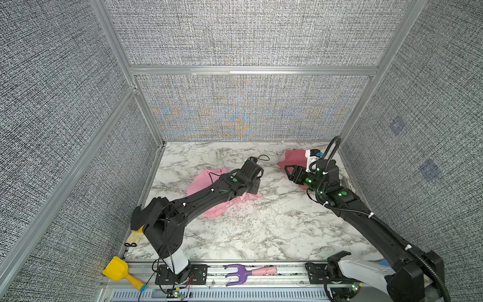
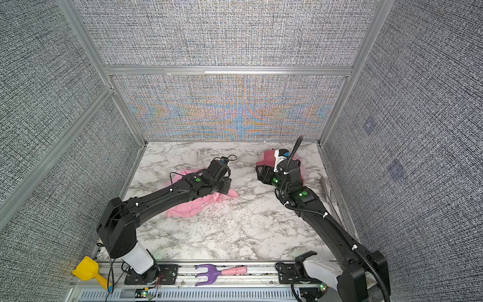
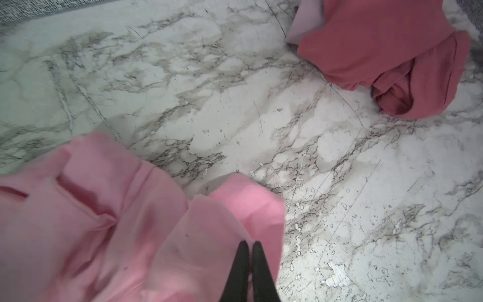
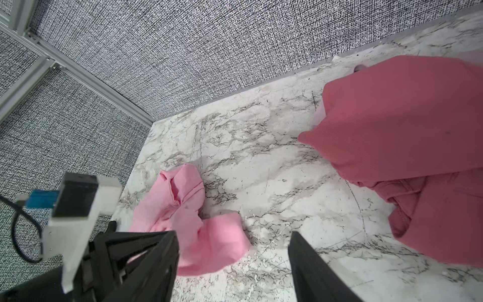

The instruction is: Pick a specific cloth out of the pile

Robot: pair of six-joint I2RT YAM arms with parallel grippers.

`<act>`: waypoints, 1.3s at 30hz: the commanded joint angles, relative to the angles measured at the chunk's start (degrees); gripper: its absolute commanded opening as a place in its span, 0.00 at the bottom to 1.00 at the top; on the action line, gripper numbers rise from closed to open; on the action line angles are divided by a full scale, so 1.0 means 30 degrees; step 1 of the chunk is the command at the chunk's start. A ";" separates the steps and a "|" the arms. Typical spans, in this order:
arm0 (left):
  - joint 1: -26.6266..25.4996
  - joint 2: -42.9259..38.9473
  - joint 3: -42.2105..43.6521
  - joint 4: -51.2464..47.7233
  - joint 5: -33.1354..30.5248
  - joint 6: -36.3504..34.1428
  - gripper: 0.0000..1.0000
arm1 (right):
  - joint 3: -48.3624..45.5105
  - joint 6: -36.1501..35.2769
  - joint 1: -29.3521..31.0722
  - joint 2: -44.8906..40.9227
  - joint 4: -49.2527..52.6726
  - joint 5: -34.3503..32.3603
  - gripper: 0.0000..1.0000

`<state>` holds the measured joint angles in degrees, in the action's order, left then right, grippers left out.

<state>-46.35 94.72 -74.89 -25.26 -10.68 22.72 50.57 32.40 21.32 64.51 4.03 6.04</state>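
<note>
Pink cloth (image 1: 201,183) lies crumpled left of centre on the marble table (image 1: 248,230), half hidden under the left arm (image 1: 203,198) in both top views. Left claw (image 3: 249,247) is clenched against its fold, grip unclear; right claw (image 4: 233,234) gapes wide near the red cloth (image 4: 405,130).

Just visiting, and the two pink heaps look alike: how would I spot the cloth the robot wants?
On the marble table, look left of the middle, under the left arm. The cloth lies crumpled there, light bubblegum pink, unlike the darker rose-red cloth near the far right corner.
</note>
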 commanded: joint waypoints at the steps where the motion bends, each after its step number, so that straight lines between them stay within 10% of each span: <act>1: 0.0859 -0.0844 -0.0082 -0.0107 0.0424 0.0020 0.00 | 0.0040 0.0085 0.0030 -0.0124 -0.0084 -0.0238 0.68; 24: 1.2715 -0.6637 0.6702 0.4755 0.2893 0.0780 0.00 | 0.0693 0.0062 0.0012 0.0860 -0.0084 -0.0053 0.68; 39: 1.5995 -0.5543 0.9810 0.6508 0.3060 0.1842 0.00 | 0.1719 -0.0313 0.0016 0.1262 0.0326 -0.0109 0.68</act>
<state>1.19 77.87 -46.17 -8.36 -1.13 27.46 55.18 31.57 21.34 68.25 4.49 6.07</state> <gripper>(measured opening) 0.071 0.682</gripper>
